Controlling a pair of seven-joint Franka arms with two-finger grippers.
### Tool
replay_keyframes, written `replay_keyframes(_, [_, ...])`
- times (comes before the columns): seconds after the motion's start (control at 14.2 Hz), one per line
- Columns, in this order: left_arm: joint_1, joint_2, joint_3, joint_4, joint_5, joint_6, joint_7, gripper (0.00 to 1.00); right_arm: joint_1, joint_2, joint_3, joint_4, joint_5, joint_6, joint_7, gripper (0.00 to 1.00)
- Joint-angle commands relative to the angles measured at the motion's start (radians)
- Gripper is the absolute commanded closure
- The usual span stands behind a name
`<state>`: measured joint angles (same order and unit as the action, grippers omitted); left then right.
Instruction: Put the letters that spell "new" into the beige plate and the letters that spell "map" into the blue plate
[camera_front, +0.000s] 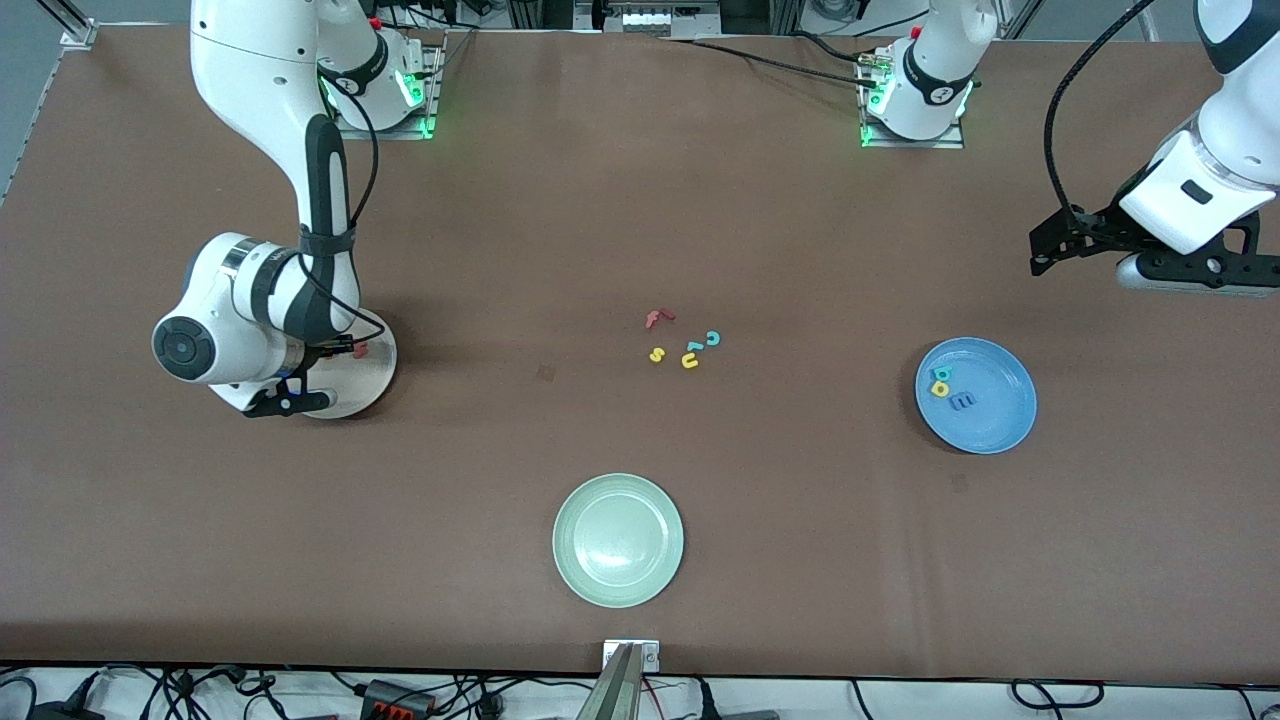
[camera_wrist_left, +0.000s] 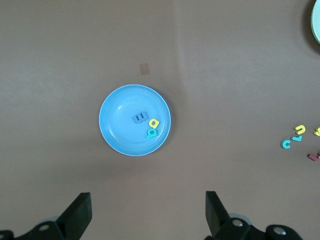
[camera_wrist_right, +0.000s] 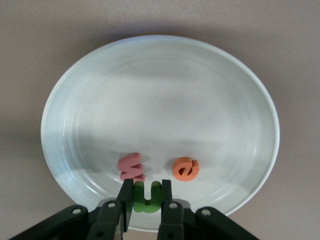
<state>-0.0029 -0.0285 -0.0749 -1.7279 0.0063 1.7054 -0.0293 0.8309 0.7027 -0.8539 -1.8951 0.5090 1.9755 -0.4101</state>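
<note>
The beige plate (camera_wrist_right: 150, 75) lies at the right arm's end of the table, with part of it hidden under the right arm in the front view (camera_front: 378, 385). My right gripper (camera_wrist_right: 147, 192) is low over this plate and shut on the dark green n (camera_wrist_right: 147, 197). The salmon-pink w (camera_wrist_right: 131, 167) and the orange e (camera_wrist_right: 185, 168) lie in the plate beside it. The blue plate (camera_front: 990, 425) holds the blue m (camera_wrist_left: 140, 118), yellow p (camera_wrist_left: 153, 123) and teal a (camera_wrist_left: 150, 133). My left gripper (camera_wrist_left: 148, 210) waits open and empty, high over the table beside the blue plate.
A pale green plate (camera_front: 618, 540) sits near the front edge, mid-table. Loose letters lie at the table's middle: a red f (camera_front: 658, 318), a teal c (camera_front: 713, 338), a yellow s (camera_front: 656, 354) and a yellow u (camera_front: 690, 360).
</note>
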Motion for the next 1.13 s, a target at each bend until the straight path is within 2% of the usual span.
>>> replay_keyframes(0.0, [-0.005,-0.008,0.004,0.007,-0.020,-0.015,0.000,0.00,-0.009,0.012,-0.002,-0.005,0.020,0.005,-0.018,0.81])
replay_keyframes(0.21, [-0.005,-0.010,0.004,0.005,-0.020,-0.016,0.000,0.00,-0.018,0.015,-0.002,-0.006,0.022,0.005,-0.026,0.75])
replay_keyframes(0.28, [-0.005,-0.008,0.004,0.007,-0.020,-0.016,0.000,0.00,-0.016,0.015,-0.002,-0.006,0.022,0.003,-0.021,0.46])
replay_keyframes(0.35, [-0.006,-0.008,0.004,0.007,-0.020,-0.016,0.000,0.00,-0.013,0.014,-0.002,-0.002,0.023,0.000,-0.009,0.00])
replay_keyframes(0.85, [-0.006,-0.010,0.004,0.007,-0.020,-0.018,0.000,0.00,-0.006,-0.008,-0.013,0.019,0.023,-0.009,-0.007,0.00])
replay_keyframes(1.06, [-0.006,-0.010,0.003,0.013,-0.020,-0.029,0.000,0.00,-0.015,-0.020,-0.016,0.063,0.025,-0.010,-0.009,0.00])
